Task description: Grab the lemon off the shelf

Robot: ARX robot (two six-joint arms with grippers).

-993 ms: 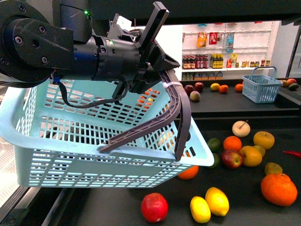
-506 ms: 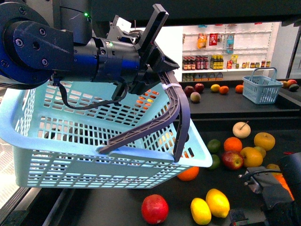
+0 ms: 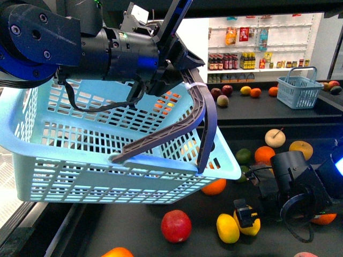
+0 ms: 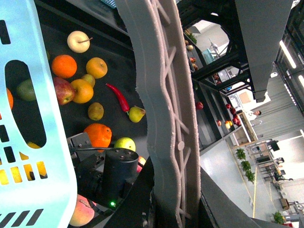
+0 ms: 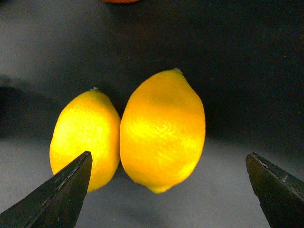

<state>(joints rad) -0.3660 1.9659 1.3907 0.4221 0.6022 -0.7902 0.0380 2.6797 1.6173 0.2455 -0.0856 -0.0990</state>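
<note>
Behind stand white wall racks of bottles [image 3: 241, 61]. In front is the black shelf [image 3: 134, 233], its flat tray strewn with fruit.

2 lemons lie on the tray, touching side by side. The bigger lemon [image 5: 162, 130] sits centred under the right gripper [image 5: 168, 156]. Its fingers are spread wider than the fruit and hold nothing, so this looks like the line-up for a grasp across the lemon's short width. The smaller lemon [image 5: 85, 137] lies just to one side, and one fingertip points at it rather than at the gap. A straight descent would likely land on it, so a small shift toward the bigger lemon seems needed.

An apple [image 3: 176, 225] lies further out, beyond the smaller lemon.

The left gripper [image 3: 177, 67] is clamped on the grey handle [image 3: 206, 112] of the pale blue basket [image 3: 107, 160]. It holds the basket above the tray and near the right gripper, probably so the fruit has a short trip to it.
</note>
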